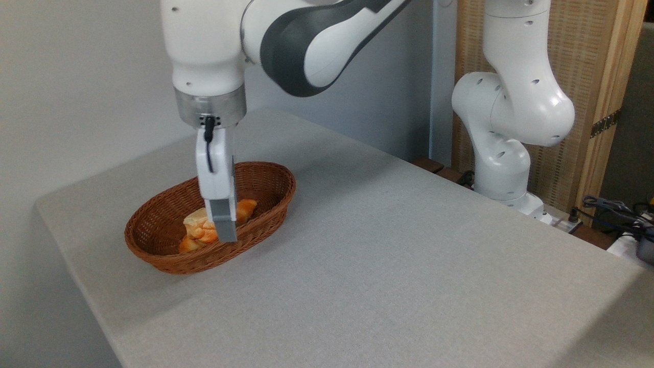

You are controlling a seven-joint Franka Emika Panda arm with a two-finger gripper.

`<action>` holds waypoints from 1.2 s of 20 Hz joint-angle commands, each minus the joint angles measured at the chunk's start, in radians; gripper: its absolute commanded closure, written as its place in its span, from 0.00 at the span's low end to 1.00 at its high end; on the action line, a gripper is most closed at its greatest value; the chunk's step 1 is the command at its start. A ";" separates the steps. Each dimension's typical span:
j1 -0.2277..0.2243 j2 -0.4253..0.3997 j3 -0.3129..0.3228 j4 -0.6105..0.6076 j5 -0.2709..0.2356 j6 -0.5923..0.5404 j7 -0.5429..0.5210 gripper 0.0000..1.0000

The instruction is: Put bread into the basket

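Reaching down from the upper left, white Panda arm [306, 46] with the wrist vertical over the oval wicker basket [153, 255]. Gripper [223, 227] hovering over the basket, seen edge-on: one grey finger [225, 220] in front, the other hidden behind it, so cannot tell how wide the jaws stand. Black cable [208, 143] running down the white gripper body from the metal flange.

In the basket, directly behind and to the left of the finger: the bread [196, 220], a small bun with a pale toasted top and orange-brown lobed sides, partly covered by the finger. Touching or just beside it, more golden-orange bread: one piece poking out to the right of the finger [247, 207], another lower down at the near left [188, 245]. Cannot tell whether those two pieces belong to a single longer loaf or where exactly the bun ends, since the finger blocks the join. Also cannot tell whether the bun rests on the basket floor or hangs slightly lifted at the fingertip.

Standing on a table covered in grey cloth [383, 255], basket toward the far left corner, well apart from the arm's white base [503, 168] at the right rear edge. Behind the base, a wooden-framed woven screen [587, 76]; at the far right edge, a tangle of cables [613, 207]. Plain pale wall [76, 76] at the left.
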 commanded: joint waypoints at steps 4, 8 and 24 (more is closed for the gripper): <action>-0.006 -0.024 0.016 0.034 0.182 -0.020 -0.385 0.00; -0.006 -0.022 0.016 0.034 0.230 -0.019 -0.520 0.00; -0.005 -0.024 0.033 0.034 0.220 -0.020 -0.605 0.00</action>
